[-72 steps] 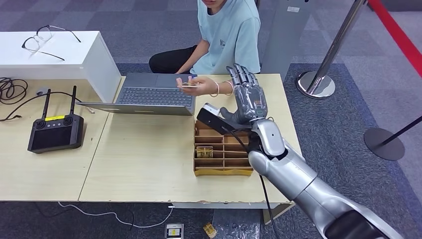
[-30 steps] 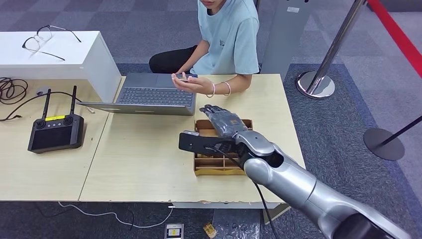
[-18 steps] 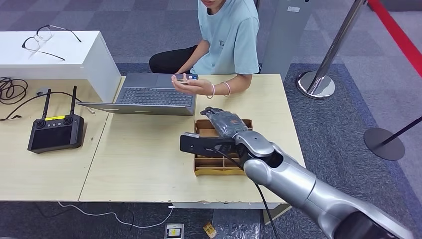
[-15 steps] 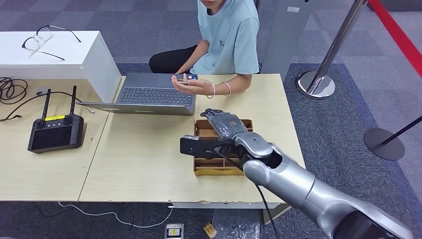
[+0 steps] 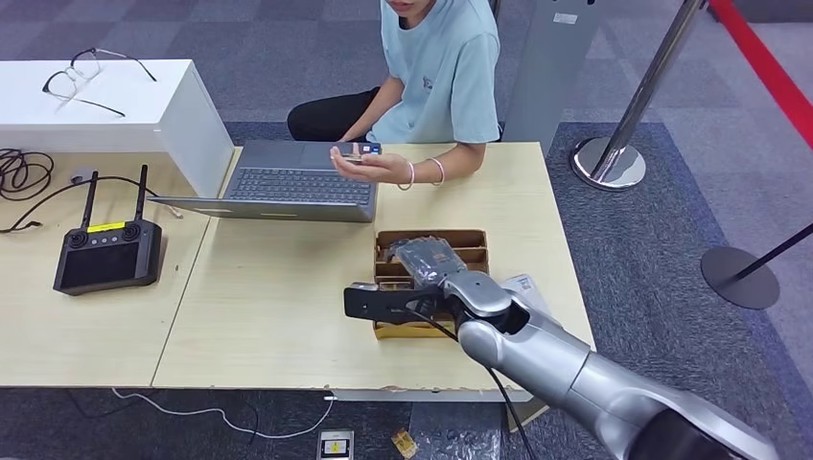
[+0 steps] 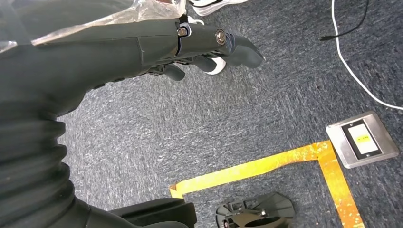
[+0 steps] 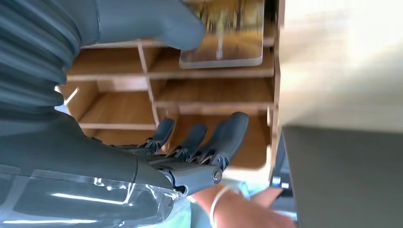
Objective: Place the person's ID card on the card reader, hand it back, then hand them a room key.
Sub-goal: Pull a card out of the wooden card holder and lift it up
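fingers (image 7: 228, 135) of right hand (image 5: 429, 261) spread, empty, over wooden organizer (image 5: 475, 239)

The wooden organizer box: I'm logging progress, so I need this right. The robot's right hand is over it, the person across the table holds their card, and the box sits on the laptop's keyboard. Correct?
Not quite. The head view shows the wooden organizer box on the bare table, nearer the robot than the laptop. The right hand is over the box, and the person's hand does hold the card.
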`<action>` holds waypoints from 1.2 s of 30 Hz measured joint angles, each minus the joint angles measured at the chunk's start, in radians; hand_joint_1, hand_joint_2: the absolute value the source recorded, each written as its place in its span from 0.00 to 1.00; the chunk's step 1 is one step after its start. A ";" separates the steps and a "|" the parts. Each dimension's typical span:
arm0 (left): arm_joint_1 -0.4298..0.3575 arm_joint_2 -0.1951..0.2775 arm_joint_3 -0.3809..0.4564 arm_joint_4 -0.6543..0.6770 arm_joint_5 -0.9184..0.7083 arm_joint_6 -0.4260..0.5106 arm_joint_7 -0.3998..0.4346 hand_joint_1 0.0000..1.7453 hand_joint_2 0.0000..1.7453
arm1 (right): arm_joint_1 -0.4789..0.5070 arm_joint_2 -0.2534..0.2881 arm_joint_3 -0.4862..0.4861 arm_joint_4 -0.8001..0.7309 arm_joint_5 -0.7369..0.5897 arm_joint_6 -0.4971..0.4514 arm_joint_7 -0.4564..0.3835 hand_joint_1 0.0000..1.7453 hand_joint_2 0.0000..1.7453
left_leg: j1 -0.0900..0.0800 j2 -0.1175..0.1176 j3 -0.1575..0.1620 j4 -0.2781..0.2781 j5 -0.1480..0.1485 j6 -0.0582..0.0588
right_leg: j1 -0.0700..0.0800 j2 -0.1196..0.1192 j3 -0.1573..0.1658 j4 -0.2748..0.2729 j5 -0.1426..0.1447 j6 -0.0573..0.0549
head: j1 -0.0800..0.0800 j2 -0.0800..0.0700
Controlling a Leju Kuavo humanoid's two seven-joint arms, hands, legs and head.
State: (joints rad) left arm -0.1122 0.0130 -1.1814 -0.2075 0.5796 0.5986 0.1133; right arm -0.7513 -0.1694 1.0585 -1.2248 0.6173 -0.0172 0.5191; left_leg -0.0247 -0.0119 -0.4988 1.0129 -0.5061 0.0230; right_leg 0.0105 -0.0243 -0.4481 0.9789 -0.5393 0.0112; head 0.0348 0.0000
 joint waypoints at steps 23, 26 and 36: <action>0.001 -0.002 0.000 0.000 -0.003 0.000 -0.001 0.00 1.00 | 0.013 0.020 0.003 0.048 0.007 -0.035 -0.011 0.20 1.00 | 0.000 0.000 0.000 0.000 0.000 0.000 | 0.000 0.000 0.000 0.000 0.000 0.000 | 0.000 0.000; 0.001 -0.002 0.000 0.000 -0.002 0.000 -0.001 0.00 1.00 | 0.013 0.020 -0.001 0.037 0.013 -0.045 -0.011 0.21 1.00 | 0.000 0.000 0.000 0.000 0.000 0.000 | 0.000 0.000 0.000 0.000 0.000 0.000 | 0.000 0.000; 0.002 -0.002 0.000 0.000 0.003 0.000 0.000 0.00 1.00 | 0.013 0.017 -0.017 -0.044 0.031 -0.067 -0.007 0.55 1.00 | 0.000 0.000 0.000 0.000 0.000 0.000 | 0.000 0.000 0.000 0.000 0.000 0.000 | 0.000 0.000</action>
State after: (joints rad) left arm -0.1102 0.0107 -1.1814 -0.2075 0.5824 0.5985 0.1130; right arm -0.7385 -0.1526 1.0411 -1.2690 0.6485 -0.0845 0.5122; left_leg -0.0246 -0.0117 -0.4987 1.0129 -0.5061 0.0230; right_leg 0.0105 -0.0242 -0.4483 0.9789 -0.5393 0.0112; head 0.0347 0.0000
